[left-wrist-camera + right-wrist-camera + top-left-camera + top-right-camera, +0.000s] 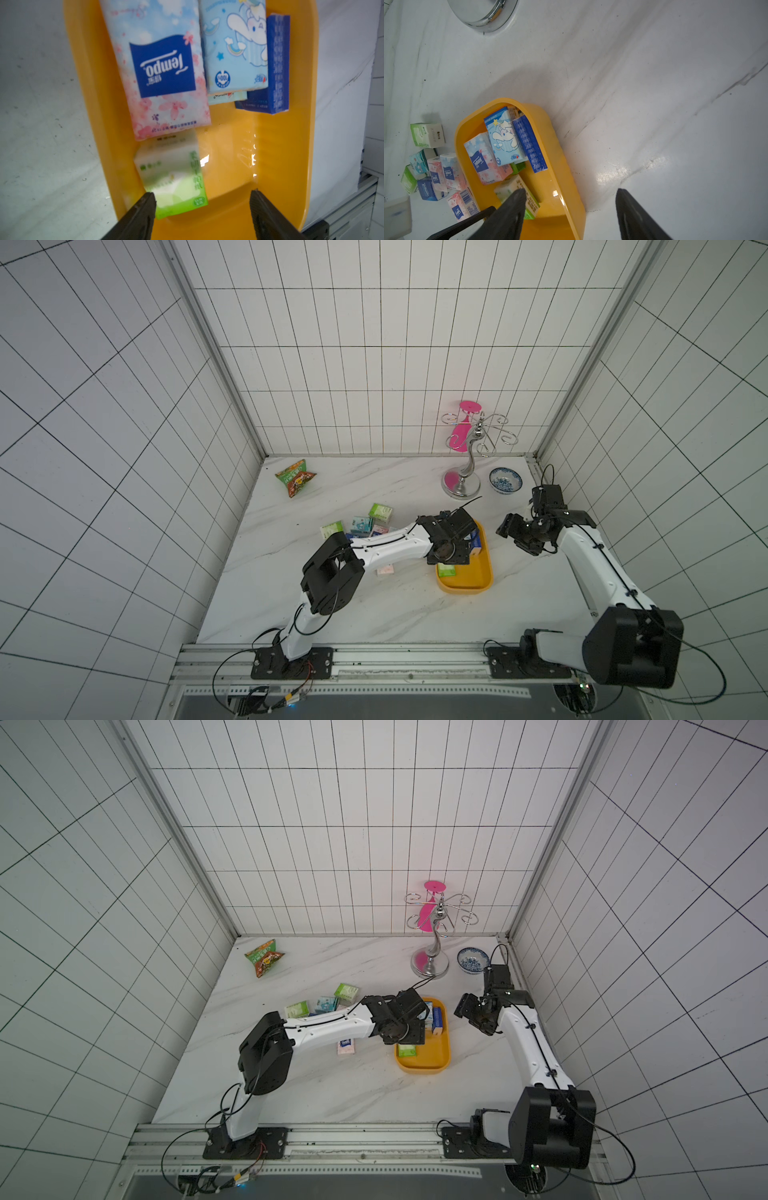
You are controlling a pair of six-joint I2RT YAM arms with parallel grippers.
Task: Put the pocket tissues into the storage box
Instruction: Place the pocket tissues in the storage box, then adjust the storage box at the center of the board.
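Pocket tissues point(500, 149) lie partly inside the storage box point(228, 158): a pink-blossom packet, a sky-blue cartoon one, a dark blue one on edge and a blurred light green packet point(172, 176). Other packets point(446, 172) sit on the table just beside the box. The left gripper point(202, 193) hangs over the box, fingers wide, clasping nothing. The right gripper point(571, 190), beside the box, is likewise spread and empty. The table point(353, 614) is white marble-look; the walls point(374, 364) are white tile.

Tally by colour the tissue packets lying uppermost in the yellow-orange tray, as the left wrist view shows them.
Pink-white packet: 1
Light-blue cartoon packet: 1
Dark blue packet: 1
Light green packet: 1
Total: 4; at least one more lies partly hidden beneath.
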